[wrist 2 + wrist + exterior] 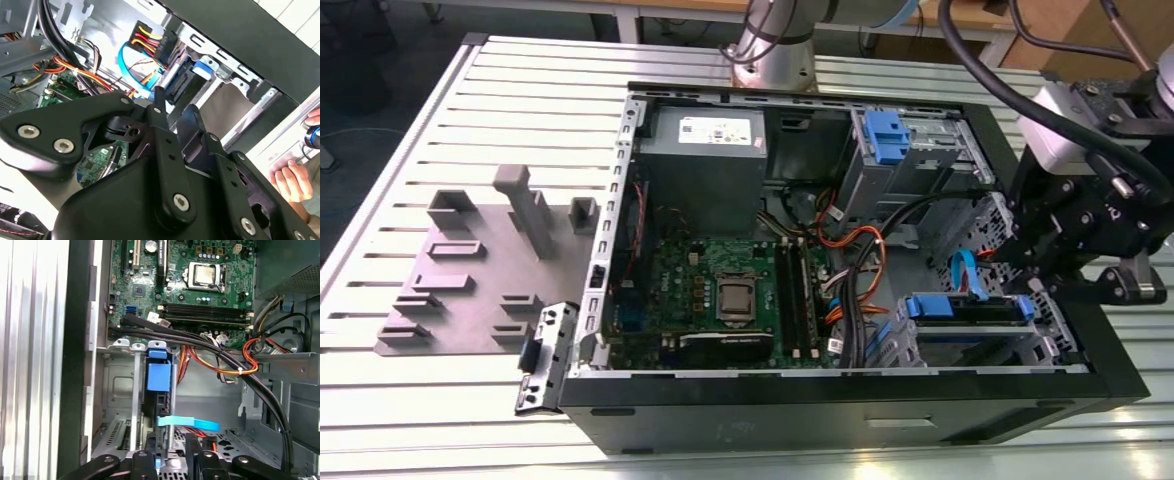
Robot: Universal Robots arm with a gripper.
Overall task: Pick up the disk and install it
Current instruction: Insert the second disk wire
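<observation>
Disk (967,306): lodged in drive cage (894,348), inside case (854,410), by the edge of the table (440,120) at the exterior view's right. Likely stiff, dense, smooth-faced, shock-sensitive; best gripped across blue side rails. Claw (175,105) close by, narrowly parted, holding nothing.

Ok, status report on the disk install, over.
Gripper at the drive bay. Disk in that bay. Blue cable crossing in front; hand beside the case.
</observation>
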